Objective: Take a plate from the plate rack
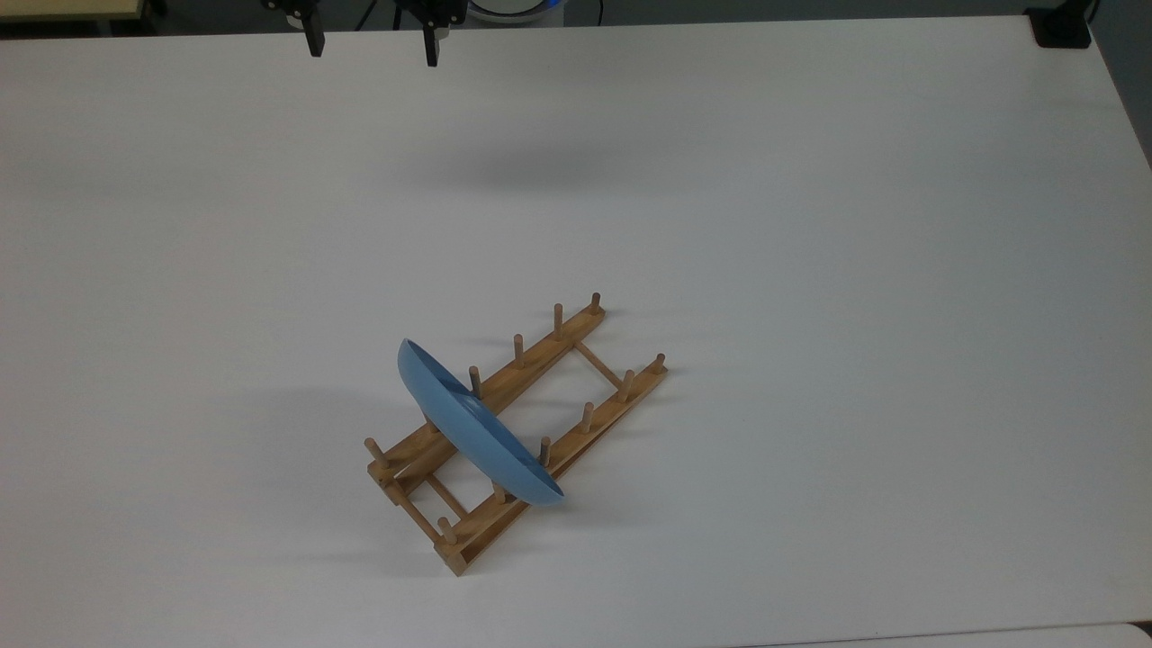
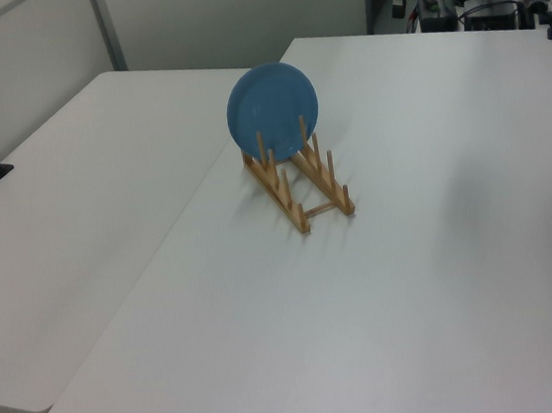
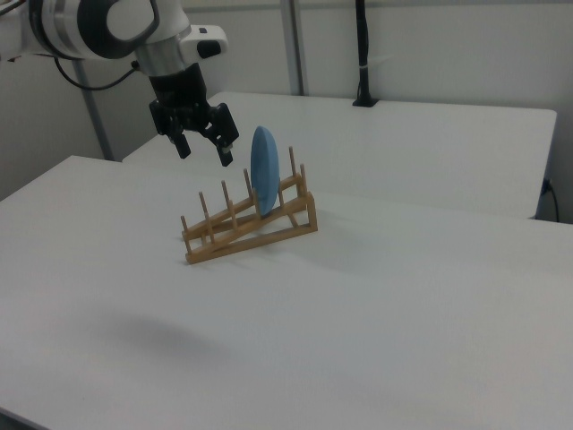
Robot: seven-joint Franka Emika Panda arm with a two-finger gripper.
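While the plate (image 1: 472, 430) stands on edge in the plate rack (image 1: 576, 385), held between pegs near the rack's end toward the top view's lower left, the claw (image 1: 371, 49) hangs spread wide with nothing between its fingers, well apart from both, at the far edge of the white surface (image 1: 810, 225) in the top view. From the right view, the claw (image 3: 204, 146) hovers above the surface to the left of the plate (image 3: 264, 182), fingers pointing down
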